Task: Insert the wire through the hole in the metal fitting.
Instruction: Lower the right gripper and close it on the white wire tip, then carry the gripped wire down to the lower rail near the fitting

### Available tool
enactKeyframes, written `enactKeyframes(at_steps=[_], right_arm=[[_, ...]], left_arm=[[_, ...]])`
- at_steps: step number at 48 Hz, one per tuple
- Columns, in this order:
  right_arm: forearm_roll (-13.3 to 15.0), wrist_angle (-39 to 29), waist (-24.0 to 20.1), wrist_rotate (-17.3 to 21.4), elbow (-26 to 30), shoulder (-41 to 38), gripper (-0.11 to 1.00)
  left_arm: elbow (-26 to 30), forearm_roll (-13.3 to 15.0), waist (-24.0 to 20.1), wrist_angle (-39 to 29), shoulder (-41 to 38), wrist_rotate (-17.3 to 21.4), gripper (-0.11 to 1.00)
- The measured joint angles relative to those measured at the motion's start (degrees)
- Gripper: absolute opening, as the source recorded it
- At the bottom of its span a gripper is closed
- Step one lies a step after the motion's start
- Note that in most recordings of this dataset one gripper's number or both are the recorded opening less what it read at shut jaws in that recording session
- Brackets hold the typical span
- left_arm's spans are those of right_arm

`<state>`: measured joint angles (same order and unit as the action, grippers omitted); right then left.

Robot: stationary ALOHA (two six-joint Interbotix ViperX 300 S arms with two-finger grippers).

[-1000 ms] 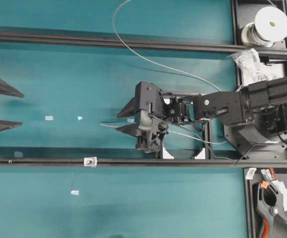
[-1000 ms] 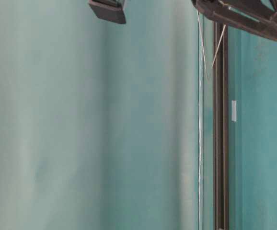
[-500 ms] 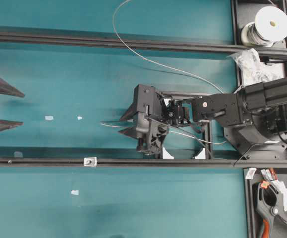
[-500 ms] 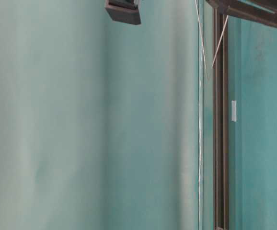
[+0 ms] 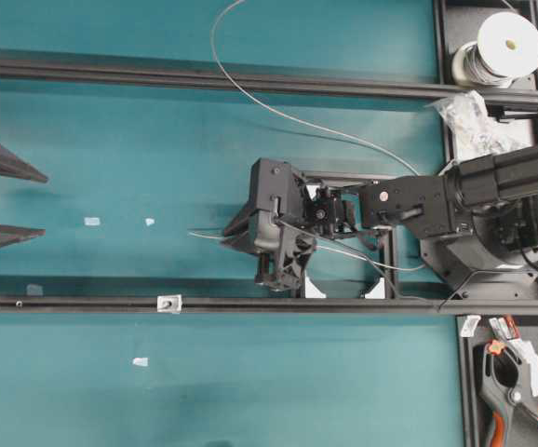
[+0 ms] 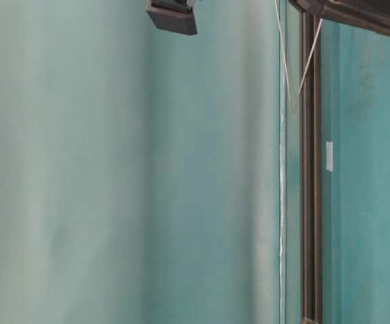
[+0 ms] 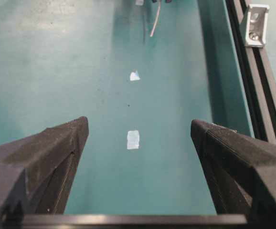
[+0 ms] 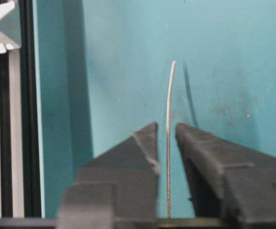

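The thin silver wire [image 5: 250, 98] curves down from the back rail and runs through my right gripper [image 5: 227, 230] at mid-table. Its free end [image 5: 195, 234] pokes out to the left. In the right wrist view the wire [image 8: 170, 90] runs between the two jaws of the right gripper [image 8: 166, 126], with a narrow gap on each side. The metal fitting [image 5: 168, 303] sits on the front rail, left of and nearer than that gripper. My left gripper [image 5: 42, 204] hangs wide open at the far left, and nothing lies between its jaws [image 7: 139, 123].
Two black rails [image 5: 250, 82] [image 5: 343, 304] cross the teal mat. White tape scraps [image 5: 91, 222] [image 5: 140, 361] lie on it. A wire spool [image 5: 502, 47], a plastic bag [image 5: 469, 121] and an orange-handled clamp [image 5: 516, 391] sit at the right edge.
My right gripper shifted slightly left along the wire, then its jaws closed in to a narrow gap around it. The left gripper has not moved.
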<state>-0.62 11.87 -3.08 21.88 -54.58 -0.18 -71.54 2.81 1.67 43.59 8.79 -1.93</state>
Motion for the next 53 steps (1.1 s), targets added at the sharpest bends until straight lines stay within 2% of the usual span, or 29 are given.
enactKeyframes(at_steps=[4, 7, 22, 39, 53], right_arm=[[-0.1, -0.1, 0.0, 0.0, 0.0, 0.0, 0.05], [0.0, -0.1, 0.0, 0.0, 0.0, 0.0, 0.00], [0.1, 0.2, 0.0, -0.2, 0.0, 0.0, 0.00], [0.2, 4.5, 0.0, -1.8, 0.1, 0.0, 0.00], [0.5, 0.6, 0.4, -2.5, 1.1, 3.1, 0.00]], left_arm=[[0.0, 0.0, -0.1, 0.0, 0.0, 0.0, 0.81], [0.1, 0.0, 0.0, 0.0, 0.0, 0.0, 0.80], [0.1, 0.0, 0.0, -0.1, 0.0, 0.0, 0.80], [0.2, 0.0, 0.0, -0.1, 1.1, 0.0, 0.80], [0.3, 0.0, 0.0, -0.3, 2.5, 0.0, 0.80]])
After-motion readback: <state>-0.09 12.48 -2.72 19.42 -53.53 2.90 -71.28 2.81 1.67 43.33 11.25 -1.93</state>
